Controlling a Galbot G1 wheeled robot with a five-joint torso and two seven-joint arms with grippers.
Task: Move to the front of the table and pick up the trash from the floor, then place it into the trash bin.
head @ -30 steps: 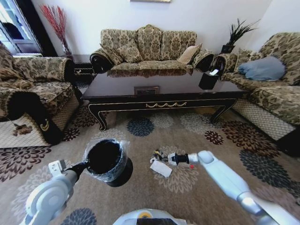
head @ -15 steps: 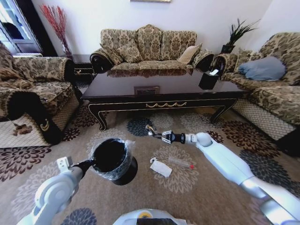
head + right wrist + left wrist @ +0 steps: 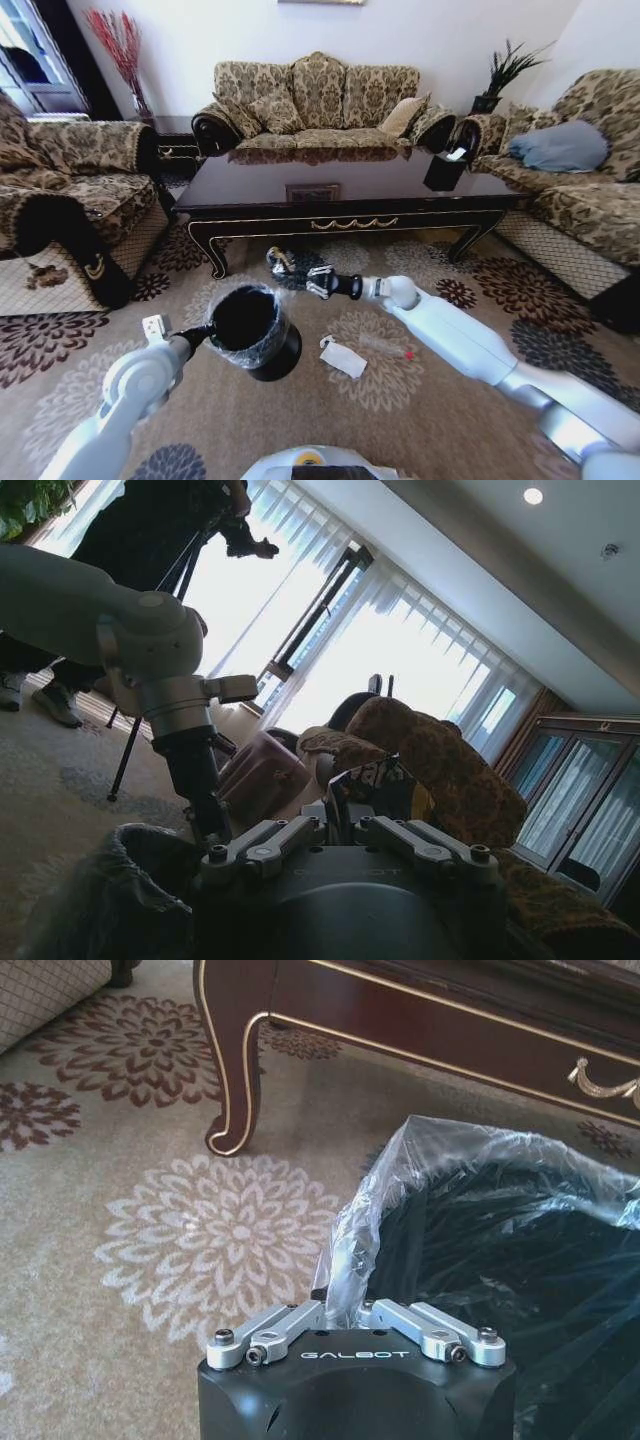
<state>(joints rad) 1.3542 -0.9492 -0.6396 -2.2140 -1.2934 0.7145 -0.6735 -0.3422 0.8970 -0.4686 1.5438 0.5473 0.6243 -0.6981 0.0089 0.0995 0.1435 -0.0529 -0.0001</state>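
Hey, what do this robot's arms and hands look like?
Both arms are smooth, rounded white shells with grey joints. Each ends in a black wrist and hand: left hand, right hand. The left hand's black housing reads GALBOT in white, with silver bolted finger links.

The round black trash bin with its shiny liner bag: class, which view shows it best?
The head view: the whole round black trash bin shows, held up by the left gripper. The left wrist view shows its rim; the right wrist view a dim edge.
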